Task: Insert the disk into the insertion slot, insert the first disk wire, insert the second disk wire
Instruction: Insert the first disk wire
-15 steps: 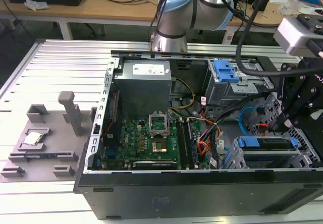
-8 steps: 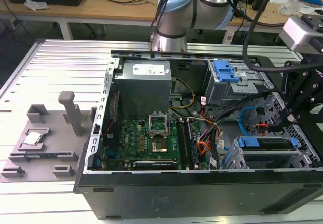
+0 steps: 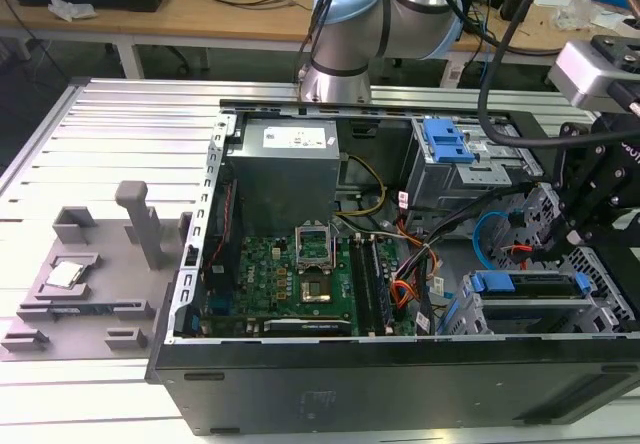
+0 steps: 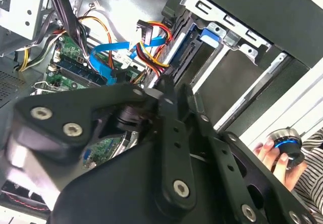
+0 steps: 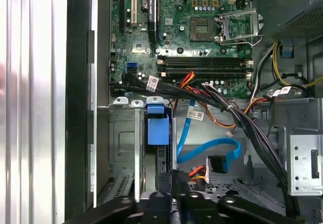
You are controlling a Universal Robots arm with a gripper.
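Blue data cable (image 3: 487, 236) loose beside cage. Disk (image 3: 527, 285) seated in insertion slot (image 3: 600, 309), long axis along exterior view's left-right. Claw (image 3: 573, 234) hangs above disk's right end, near wire plugs. Claw state: cannot tell.

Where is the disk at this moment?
The disk sits in the insertion slot on the exterior view's right, at the near corner of the open computer case, with the gripper close above it.
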